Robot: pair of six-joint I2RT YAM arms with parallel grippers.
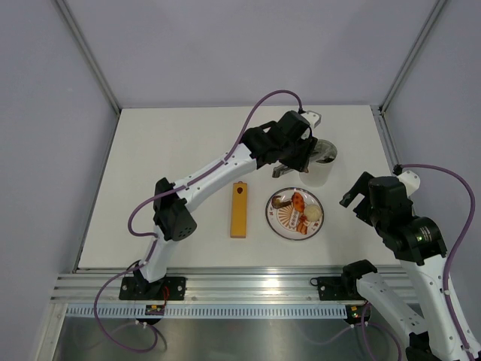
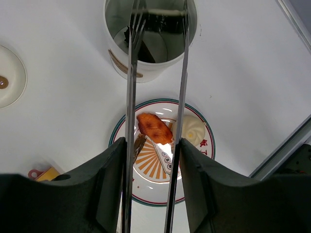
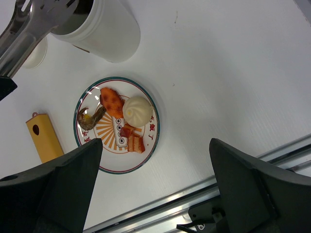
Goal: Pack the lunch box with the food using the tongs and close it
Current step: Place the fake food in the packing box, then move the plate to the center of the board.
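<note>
Just beyond the plate [image 1: 279, 228], toward its far right, the lunch box [image 1: 319, 177] stands upright and uncovered on the surface [image 1: 173, 165]. The left gripper [image 2: 151, 145] hangs over it with the tongs [image 2: 130, 97] clamped between its fingers [image 2: 102, 184]. Each finger presses the outside of 1 of the 2 slim metal arms, which run forward nearly parallel and end at the tub's mouth. That hold lets a squeeze of the fingers work the tongs, and the gap between the arms suggests the tips are slack rather than pinching. Something dark shows inside the tub, but I cannot tell whether it is food or a reflection. On the plate lie an orange-red piece [image 2: 154, 127], a pale bun [image 2: 192, 130] right beside it, a brown piece [image 3: 90, 118] and red-and-white bits [image 3: 133, 141]. Most of the packing therefore looks undone. Left of the plate, apart from it, lies the flat orange bar [image 1: 239, 209]. A white disc [image 2: 7, 75], perhaps the lid, sits beyond the plate beside the tub on the bar's side. The right gripper [image 3: 154, 141] hovers off to the right of the plate, fingers spread wide with nothing between them, probably parked clear of the left arm's path.
</note>
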